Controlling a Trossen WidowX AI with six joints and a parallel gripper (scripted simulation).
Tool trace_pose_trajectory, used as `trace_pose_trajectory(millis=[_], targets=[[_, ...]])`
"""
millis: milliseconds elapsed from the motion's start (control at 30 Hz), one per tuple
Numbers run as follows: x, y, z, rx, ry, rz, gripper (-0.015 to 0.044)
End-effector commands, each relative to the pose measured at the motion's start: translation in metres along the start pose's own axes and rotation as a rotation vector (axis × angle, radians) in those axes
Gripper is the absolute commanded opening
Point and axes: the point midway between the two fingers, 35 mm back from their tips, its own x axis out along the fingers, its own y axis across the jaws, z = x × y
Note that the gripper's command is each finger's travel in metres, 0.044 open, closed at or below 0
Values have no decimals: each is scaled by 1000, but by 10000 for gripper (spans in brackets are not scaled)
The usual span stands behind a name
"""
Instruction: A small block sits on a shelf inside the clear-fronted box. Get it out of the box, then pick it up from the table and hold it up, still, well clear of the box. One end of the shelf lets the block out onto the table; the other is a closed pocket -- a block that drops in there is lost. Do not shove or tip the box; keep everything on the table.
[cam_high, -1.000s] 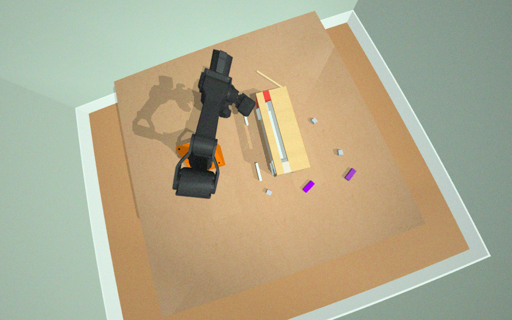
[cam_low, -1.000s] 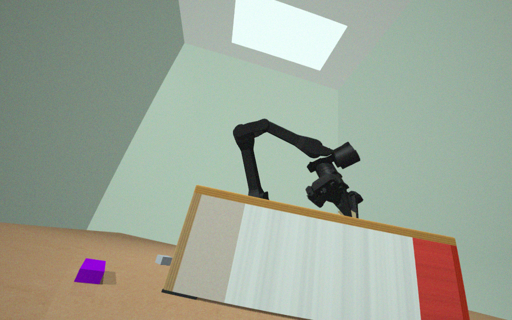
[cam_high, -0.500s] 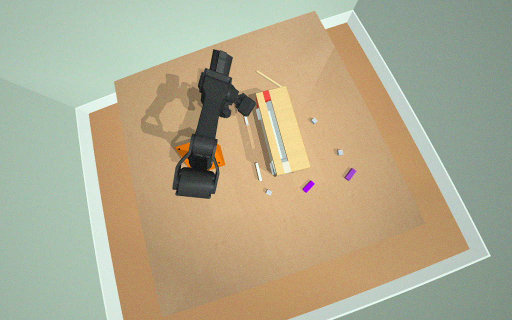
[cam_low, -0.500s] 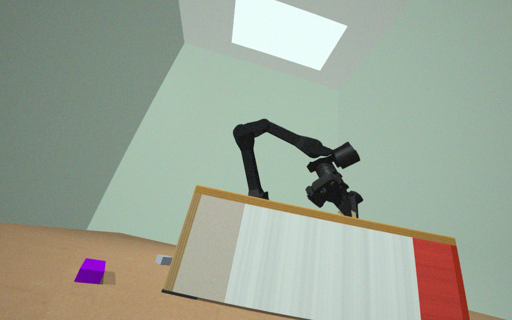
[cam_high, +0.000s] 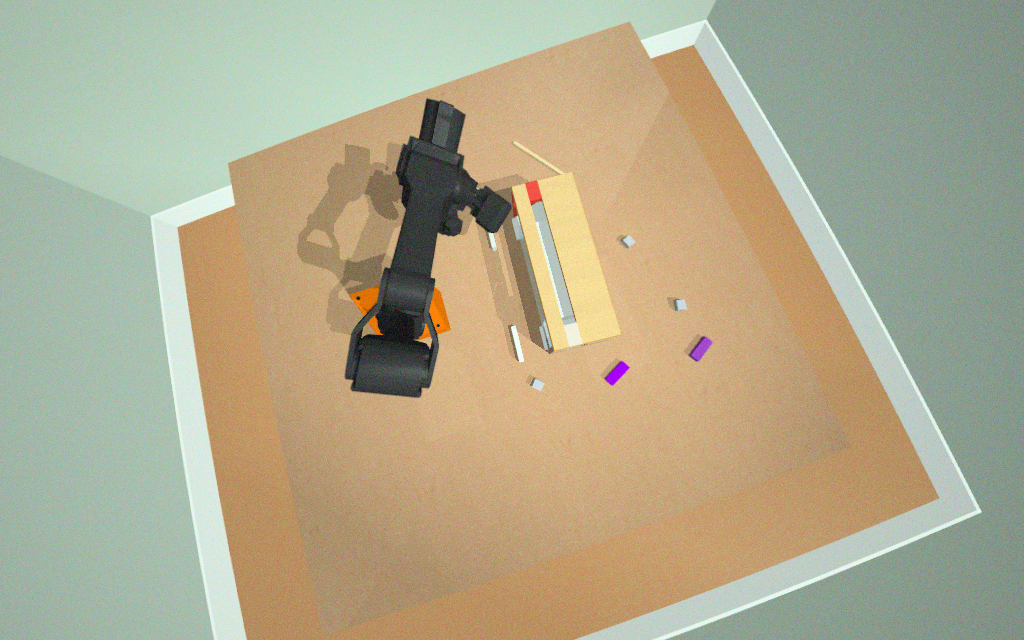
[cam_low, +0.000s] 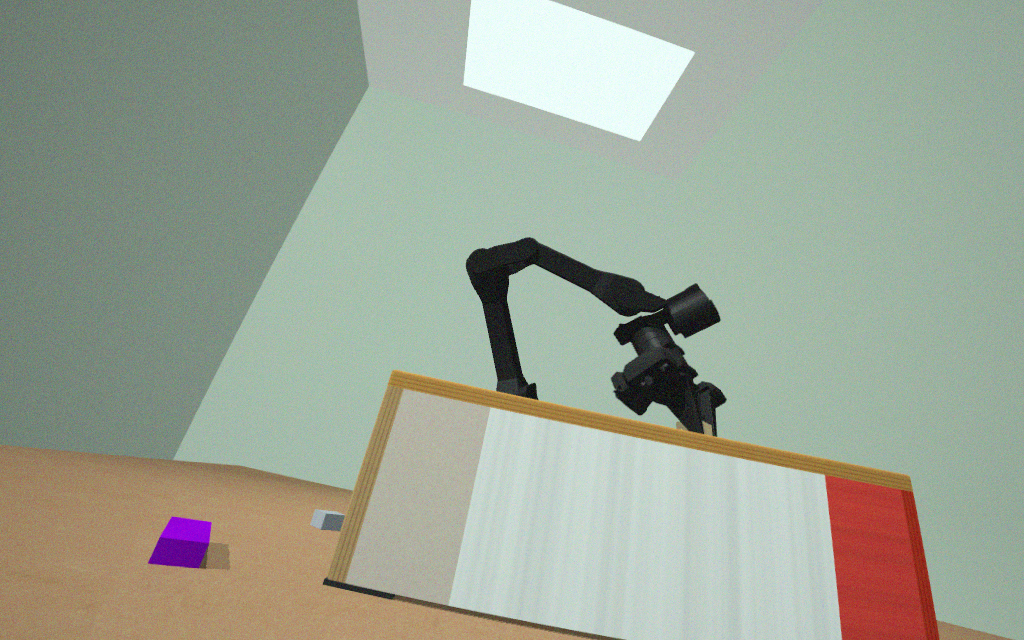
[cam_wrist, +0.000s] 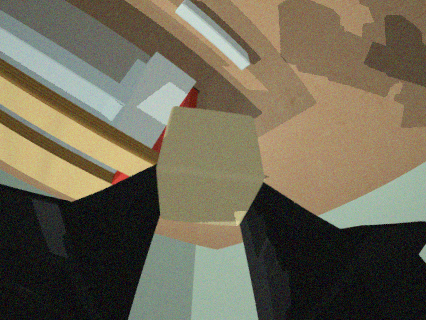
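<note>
My gripper (cam_wrist: 203, 176) (cam_low: 699, 422) is shut on a small tan block (cam_wrist: 209, 160) (cam_low: 705, 428) and holds it in the air. It hangs near the red end of the box (cam_high: 577, 256) (cam_low: 641, 528) (cam_wrist: 47, 114), on the arm's side, with the fingertips about level with the box's top edge. In the overhead view the arm's wrist (cam_high: 490, 209) hides the fingers and the block. The box stands upright on the table with its wooden top up.
Two white bars (cam_high: 516, 343) (cam_high: 492, 241) (cam_wrist: 213, 34) lie on the table beside the box. A thin stick (cam_high: 537, 157) lies behind the red end. Two purple blocks (cam_high: 616, 372) (cam_high: 700, 347) (cam_low: 181, 541) and small grey cubes (cam_high: 627, 241) (cam_high: 679, 304) (cam_high: 536, 384) (cam_low: 327, 519) lie scattered around it.
</note>
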Motion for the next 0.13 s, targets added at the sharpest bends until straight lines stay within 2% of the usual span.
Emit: trace_pose_trajectory(millis=[0,100], targets=[[-1,-1,0,-7,1,-3,0],[-1,-1,0,-7,1,-3,0]])
